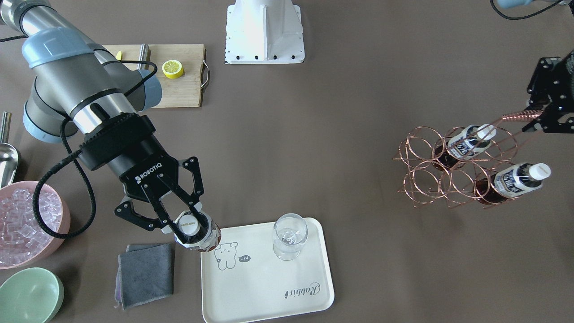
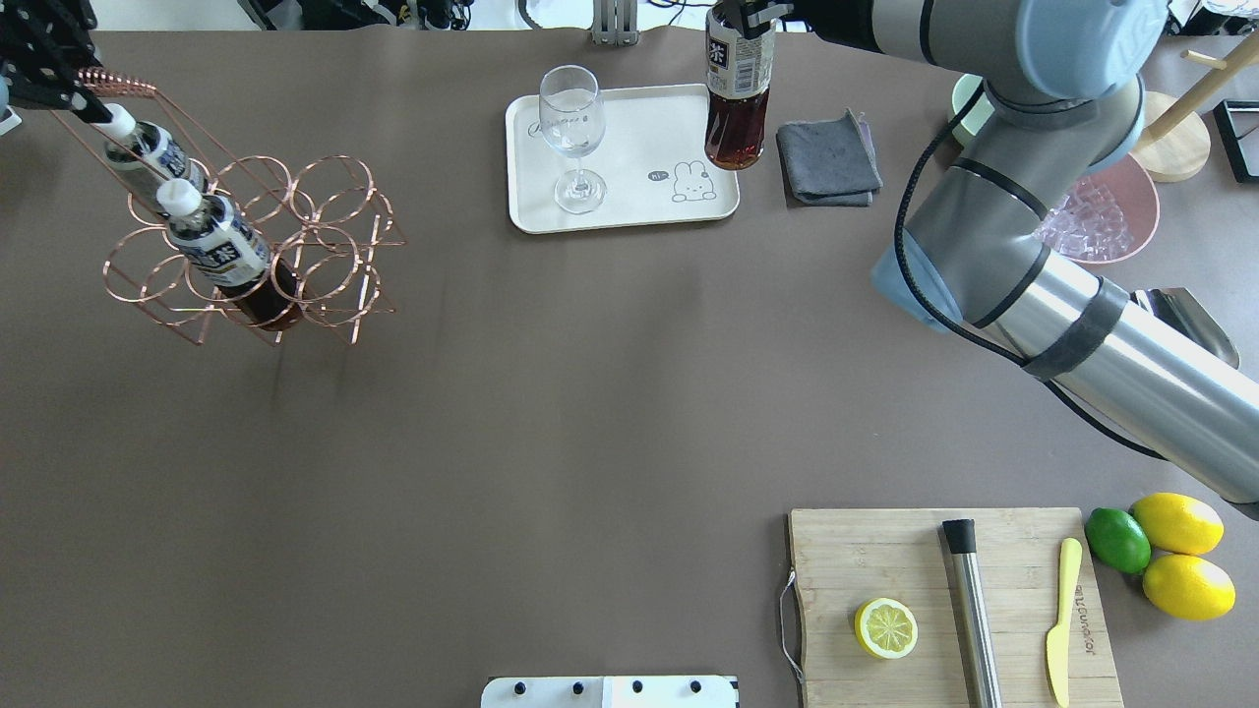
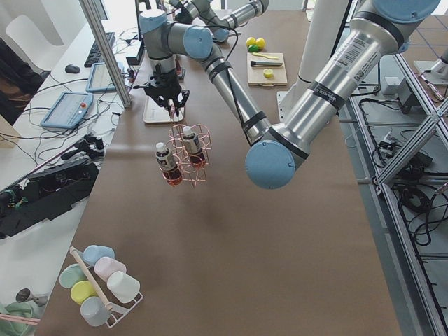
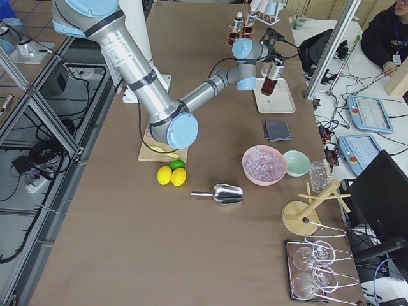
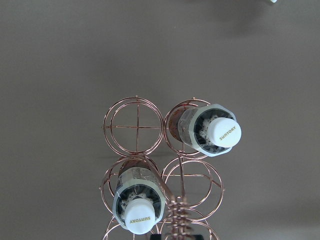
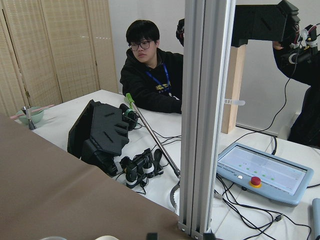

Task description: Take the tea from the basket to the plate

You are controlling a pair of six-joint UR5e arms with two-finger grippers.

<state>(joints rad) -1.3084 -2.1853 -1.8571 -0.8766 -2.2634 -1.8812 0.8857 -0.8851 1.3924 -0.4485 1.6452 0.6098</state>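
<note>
Right gripper (image 1: 190, 224): body printed "ROBOTIQ". Its fingers are clenched round the neck of the tea (image 2: 735, 108), just under the white cap. The cap print is small in the front-facing view and I cannot read it for certain.

Tea: bottle leans slightly. The dark base is over the corner of the plate (image 1: 269, 287) nearest the grey cloth (image 1: 144, 273), beside the cartoon animal. Cannot tell whether the base touches the plate. The white label carries a large black character, too small to read with confidence.

Plate: lies at the tabletop's far edge from the robot, about mid-length. Script word "Rabbit" reads clearly. A small speech bubble next to the animal reads "hi~" in the overhead view. A clear glass (image 1: 290, 235) stands upright on the plate, at the end away from the tea.

Left gripper (image 1: 533, 121): closed on the twisted copper handle of the basket (image 1: 453, 172), toward the tabletop's far corner on the robot's left. The wire basket hangs tilted from the handle and seems clear of the tabletop, since its shadow falls apart from it.

Basket contents: two look-alike bottles (image 5: 223, 132) sit in separate rings, necks pointing toward the left wrist camera. Both white caps read "SUNTORY".

Near edge, robot's right: wooden cutting board (image 2: 915, 560) with a lemon half (image 2: 886, 627) on it. The board beside the yellow knife there bears lettering that I cannot make out.
</note>
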